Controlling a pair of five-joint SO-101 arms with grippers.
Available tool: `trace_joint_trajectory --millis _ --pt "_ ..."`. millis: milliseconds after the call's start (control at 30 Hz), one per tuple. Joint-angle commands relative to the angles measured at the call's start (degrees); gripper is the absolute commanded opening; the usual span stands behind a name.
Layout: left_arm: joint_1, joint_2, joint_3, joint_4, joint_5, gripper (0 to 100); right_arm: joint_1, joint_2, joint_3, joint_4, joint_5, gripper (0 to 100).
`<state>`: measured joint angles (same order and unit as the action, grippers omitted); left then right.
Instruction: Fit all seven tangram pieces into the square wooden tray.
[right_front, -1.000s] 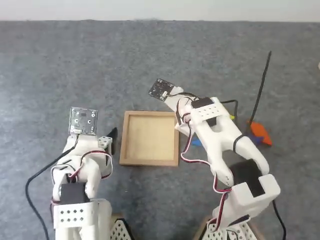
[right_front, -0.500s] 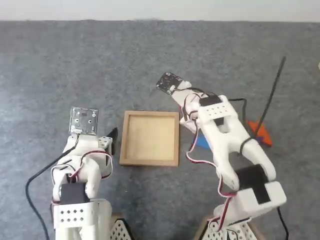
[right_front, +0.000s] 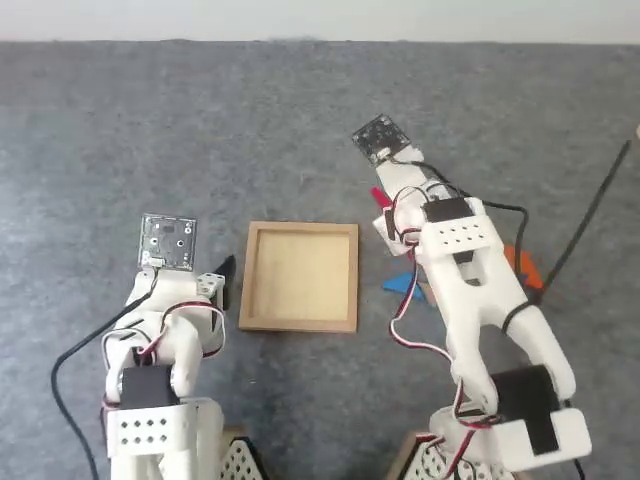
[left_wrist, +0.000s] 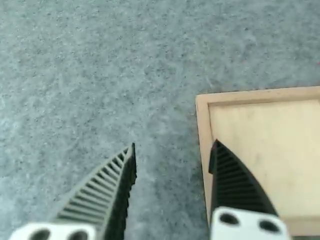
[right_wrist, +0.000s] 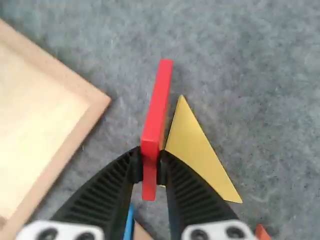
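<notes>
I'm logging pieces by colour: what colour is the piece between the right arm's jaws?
Red. The tangram piece shows best in the right wrist view.

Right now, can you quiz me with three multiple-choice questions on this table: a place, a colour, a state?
1. Where is the wooden tray? A between the left arm and the right arm; B on a blue piece; C at the table's far edge.
2. What colour is the piece in the right pincer? A blue; B red; C green.
3. How is the tray's inside? A full; B half filled; C empty.
Answers: A, an arm stands on each side; B, it is red, pinched edge-on; C, bare wood.
</notes>
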<state>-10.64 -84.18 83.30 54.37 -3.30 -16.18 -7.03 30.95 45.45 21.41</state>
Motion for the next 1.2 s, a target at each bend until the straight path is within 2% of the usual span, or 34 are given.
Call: trace_joint_trajectory --millis 0,167,333,400,600,733,833,933,1067,1167 --pt "0.3 0.4 -0.7 -1.5 -0.5 23 0.1 -5.1 -1.8 2.0 -4.0 0.9" --pt "0.3 0.0 0.4 -1.9 -0.5 23 -7.3 -10.4 -5.6 12.0 -13.8 0.9" --pt "0.2 0.3 3.3 -6.1 -2.9 23 -20.1 -11.1 -5.0 12.2 -18.7 0.8" --pt "-0.9 0.3 3.3 -6.1 -2.9 23 -23.5 -9.9 -4.9 11.1 -23.1 0.8" --pt "-4.8 0.0 3.3 -6.4 -0.4 23 -28.2 -2.2 -5.3 5.7 -43.3 1.3" --pt "-4.7 0.0 3.5 -7.4 -0.1 23 -31.8 3.2 -5.3 2.2 -48.8 1.3" --pt "-4.8 0.0 3.6 -7.5 -0.1 23 -31.9 5.1 -6.1 1.8 -54.2 1.7" --pt "-4.7 0.3 3.5 -7.5 -0.2 23 -31.9 5.6 -7.1 3.5 -53.9 5.7" --pt "-4.7 0.3 3.5 -7.3 -0.3 23 -31.4 5.1 -7.1 5.7 -52.0 20.8" --pt "-4.7 0.4 3.5 -7.3 -0.3 23 -31.3 5.1 -7.2 6.0 -45.8 31.9"
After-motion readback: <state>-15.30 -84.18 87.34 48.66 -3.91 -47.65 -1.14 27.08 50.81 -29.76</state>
